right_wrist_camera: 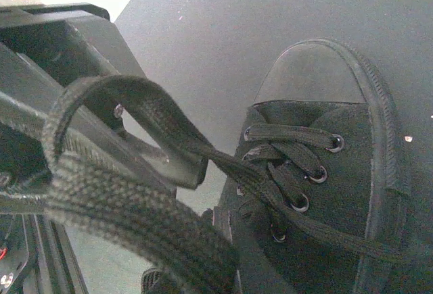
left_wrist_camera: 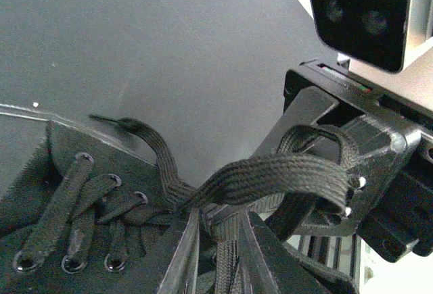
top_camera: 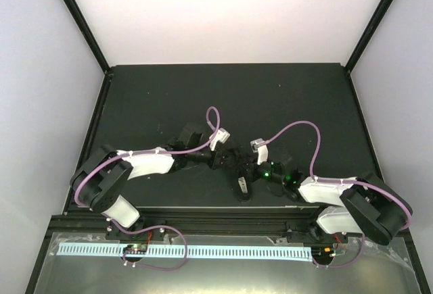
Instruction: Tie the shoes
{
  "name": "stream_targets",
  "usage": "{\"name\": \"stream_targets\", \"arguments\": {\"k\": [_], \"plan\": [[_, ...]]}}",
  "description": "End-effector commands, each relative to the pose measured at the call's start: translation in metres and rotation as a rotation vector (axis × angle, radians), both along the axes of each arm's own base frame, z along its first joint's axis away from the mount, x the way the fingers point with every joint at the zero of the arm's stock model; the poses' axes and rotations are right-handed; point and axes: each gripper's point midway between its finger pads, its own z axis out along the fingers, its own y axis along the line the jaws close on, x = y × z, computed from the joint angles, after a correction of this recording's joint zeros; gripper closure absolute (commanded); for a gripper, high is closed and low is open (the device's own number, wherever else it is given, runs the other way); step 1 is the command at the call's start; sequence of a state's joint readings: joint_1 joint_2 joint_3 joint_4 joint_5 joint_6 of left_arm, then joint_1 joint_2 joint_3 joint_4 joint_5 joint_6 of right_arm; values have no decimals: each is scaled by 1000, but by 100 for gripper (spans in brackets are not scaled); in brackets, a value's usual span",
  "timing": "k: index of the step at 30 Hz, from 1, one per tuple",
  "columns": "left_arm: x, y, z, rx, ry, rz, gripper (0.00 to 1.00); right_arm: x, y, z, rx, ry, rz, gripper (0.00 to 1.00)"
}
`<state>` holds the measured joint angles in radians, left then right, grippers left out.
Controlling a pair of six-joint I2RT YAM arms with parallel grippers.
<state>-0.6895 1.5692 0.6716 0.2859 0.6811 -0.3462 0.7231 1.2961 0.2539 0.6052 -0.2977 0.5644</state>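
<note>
Heads up, from the top view you can barely pick out the shoe [top_camera: 243, 192]. It's black on the black table [top_camera: 169, 98] with both grippers crowded over it, and only the small pale patch [top_camera: 241, 184] gives it away. It sits close to the table's near edge, between your two arms. Its long axis looks roughly near-to-far, with the patch end nearer the bases, but I can't say that for sure from up there.

The right wrist view is clearer. The toe cap [right_wrist_camera: 314, 71] points away from the camera, up the picture, and the heel is cut off at the bottom.

Your left gripper [left_wrist_camera: 220, 221] has its fingers close around a strand of the laces [left_wrist_camera: 270, 176], but I can't tell if it's really clamped. Your right gripper [left_wrist_camera: 346, 187] is pressed together, with a loop of the laces draped over its tip. Whether a strand is caught inside is hidden.
</note>
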Motion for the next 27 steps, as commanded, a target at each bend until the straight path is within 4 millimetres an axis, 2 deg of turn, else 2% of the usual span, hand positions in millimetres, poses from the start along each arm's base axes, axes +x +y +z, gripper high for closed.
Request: {"name": "stream_targets", "arguments": {"k": [1, 9, 15, 18, 27], "plan": [[12, 0, 15, -11, -59, 61, 82, 7, 6, 17, 44, -50, 3, 98], [7, -3, -8, 60, 3, 8, 83, 7, 6, 19, 49, -51, 3, 98], [-1, -6, -9, 57, 2, -46, 82, 8, 7, 19, 50, -49, 4, 98], [1, -4, -17, 102, -1, -42, 82, 7, 7, 19, 50, -49, 5, 98], [-9, -8, -9, 54, 0, -101, 77, 7, 6, 18, 47, -46, 4, 98]]}}
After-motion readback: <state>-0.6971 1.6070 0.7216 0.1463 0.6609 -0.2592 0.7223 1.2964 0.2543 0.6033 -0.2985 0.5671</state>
